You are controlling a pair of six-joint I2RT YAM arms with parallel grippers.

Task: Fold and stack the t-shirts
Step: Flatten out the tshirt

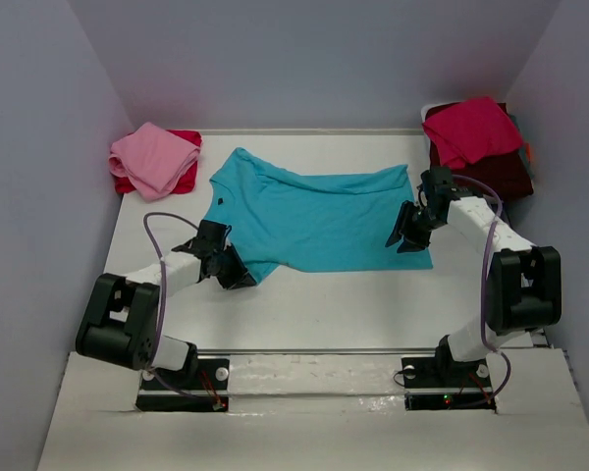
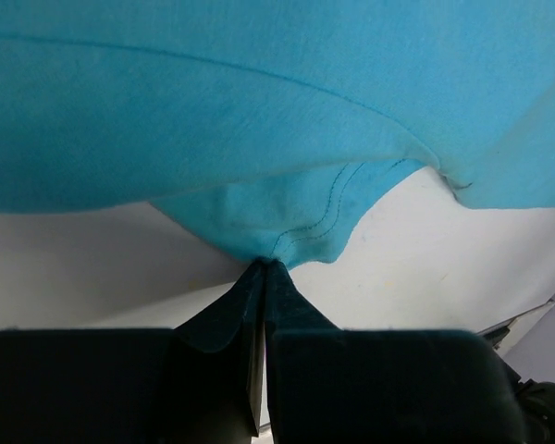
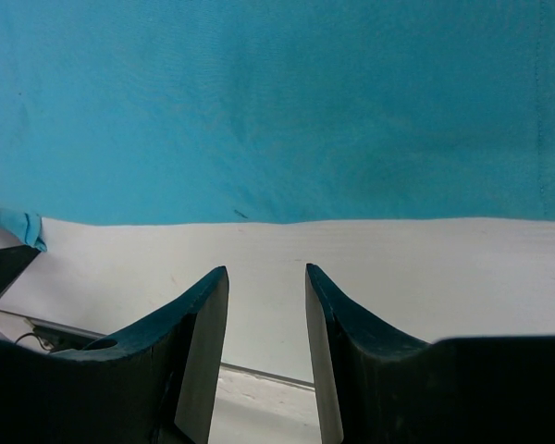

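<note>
A turquoise t-shirt lies spread flat in the middle of the table, collar to the left. My left gripper is at its near-left corner. In the left wrist view that gripper is shut on the stitched sleeve hem of the t-shirt. My right gripper hovers at the shirt's right end. In the right wrist view it stands open with only bare table between its fingers, and the t-shirt fills the top.
A pink t-shirt lies folded on a red one at the back left. A crimson t-shirt tops a dark maroon pile at the back right. Grey walls close in three sides.
</note>
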